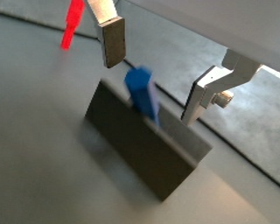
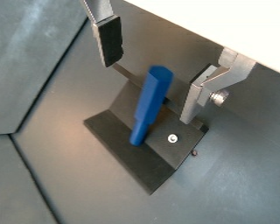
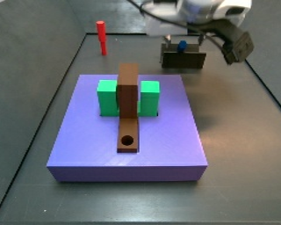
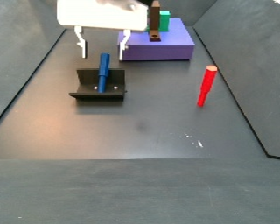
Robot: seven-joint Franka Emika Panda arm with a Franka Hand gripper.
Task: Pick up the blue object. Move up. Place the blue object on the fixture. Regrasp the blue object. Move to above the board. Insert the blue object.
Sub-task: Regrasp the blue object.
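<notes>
Silver finger plates with dark pads stand spread wide apart in both wrist views, and nothing is clamped between them; the gripper [image 2: 154,86] hangs just above the fixture [image 2: 149,150], a dark L-shaped bracket on a base plate. Against the bracket's upright wall leans the blue object [image 2: 146,106], a thin blue peg-like stick, tilted, with its lower end on the base plate beside a small pale screw head. In a wrist view the stick [image 1: 142,93] shows above the wall's top edge, between the two fingers [image 1: 112,43] but touching neither.

Seen in a side view, the gripper [image 4: 101,45] sits over the fixture [image 4: 98,88] with the blue stick [image 4: 104,73] rising from it, on the dark grey floor. A red peg [image 4: 206,87] stands upright, well apart from the fixture.

Farther off lies a large purple slab [image 3: 131,132]. On it rest green blocks [image 3: 109,97] and the board [image 3: 129,108], a long narrow brown bar with a round hole near one end, running between the green blocks.
</notes>
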